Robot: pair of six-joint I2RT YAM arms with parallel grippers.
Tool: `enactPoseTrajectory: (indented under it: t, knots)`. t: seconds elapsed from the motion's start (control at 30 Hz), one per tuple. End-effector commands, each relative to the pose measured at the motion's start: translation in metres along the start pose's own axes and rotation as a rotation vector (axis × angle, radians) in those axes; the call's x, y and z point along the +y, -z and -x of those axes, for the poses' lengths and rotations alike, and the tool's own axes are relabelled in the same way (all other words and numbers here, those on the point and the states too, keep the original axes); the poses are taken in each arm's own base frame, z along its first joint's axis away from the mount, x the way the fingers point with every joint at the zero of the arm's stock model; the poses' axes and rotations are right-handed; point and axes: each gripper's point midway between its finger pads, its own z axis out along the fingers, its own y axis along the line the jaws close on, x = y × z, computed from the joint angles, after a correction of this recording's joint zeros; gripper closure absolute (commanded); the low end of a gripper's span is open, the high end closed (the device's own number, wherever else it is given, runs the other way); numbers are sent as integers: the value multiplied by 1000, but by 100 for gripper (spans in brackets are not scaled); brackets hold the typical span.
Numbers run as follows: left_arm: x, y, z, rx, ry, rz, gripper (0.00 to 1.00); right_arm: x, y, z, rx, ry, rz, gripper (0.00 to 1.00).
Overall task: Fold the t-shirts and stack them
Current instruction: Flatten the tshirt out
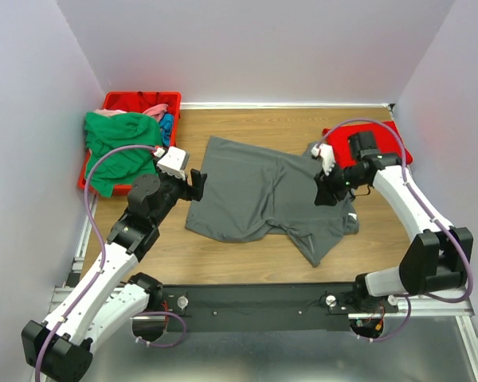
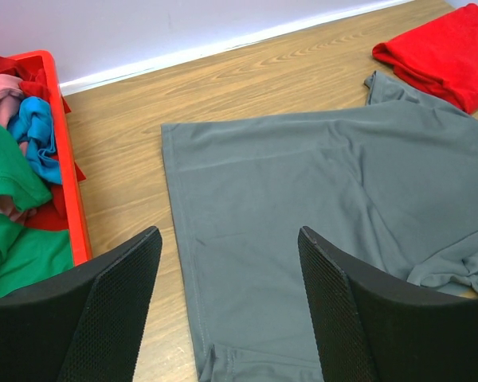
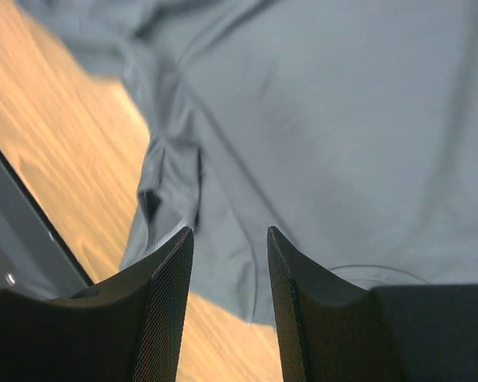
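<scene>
A dark grey t-shirt (image 1: pixel 263 195) lies partly spread and rumpled on the wooden table; it also shows in the left wrist view (image 2: pixel 303 199) and the right wrist view (image 3: pixel 327 127). My left gripper (image 1: pixel 197 183) is open and empty high above the shirt's left edge (image 2: pixel 179 231). My right gripper (image 1: pixel 325 193) is open and empty above the shirt's right side, near a sleeve (image 3: pixel 171 183). A folded bright red t-shirt (image 1: pixel 382 143) lies at the back right (image 2: pixel 442 52). Green (image 1: pixel 115 147), pink (image 1: pixel 154 110) and blue (image 1: pixel 167 125) shirts are heaped in the bin.
A red plastic bin (image 1: pixel 139 99) stands at the back left, its near wall beside my left fingers (image 2: pixel 70 199). White walls enclose the table. A black rail (image 1: pixel 263 298) runs along the near edge, seen also in the right wrist view (image 3: pixel 32 239).
</scene>
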Motion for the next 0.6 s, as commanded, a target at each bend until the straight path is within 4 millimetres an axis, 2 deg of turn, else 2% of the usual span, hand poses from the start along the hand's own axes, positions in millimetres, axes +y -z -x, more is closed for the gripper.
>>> enactPoseTrajectory:
  t: [0.0, 0.03, 0.07, 0.1, 0.13, 0.17, 0.3, 0.33, 0.37, 0.43, 0.5, 0.53, 0.57]
  knots:
    - [2, -2, 4, -20, 6, 1, 19, -16, 23, 43, -216, -66, 18, 50]
    - [-3, -3, 9, -38, 8, -33, 18, -19, 25, 43, -231, -79, 16, 50]
    - [2, -4, 9, -39, 18, -26, 17, -24, 27, 45, -255, -90, 7, 50]
    - [4, -5, 9, -38, 25, -29, 15, -28, 26, 37, -263, -122, 3, 50]
    - [8, -7, 10, -43, 36, -37, 14, -31, 27, 41, -297, -111, -5, 50]
    - [9, -8, 11, -44, 52, -45, 13, -34, 25, 32, -303, -151, -7, 50]
    - [16, -18, 11, -38, 89, -69, 13, -31, 28, 36, -389, -154, 44, 50]
    - [15, -21, 18, -46, 99, -82, 13, -29, 26, 34, -406, -159, 63, 50]
    - [17, -30, 11, -15, 108, -77, 13, -30, 26, 33, -409, -160, 62, 50]
    - [19, -45, 9, 19, 121, -78, 13, -32, 24, 29, -413, -169, 60, 50]
    - [23, -57, 9, 41, 132, -69, 14, -30, 24, 26, -418, -175, 65, 50]
    - [25, -63, 17, 40, 132, -62, 14, -31, 23, 24, -414, -178, 59, 50]
    - [29, -75, 4, 86, 143, -51, 14, -30, 22, 23, -412, -180, 56, 50]
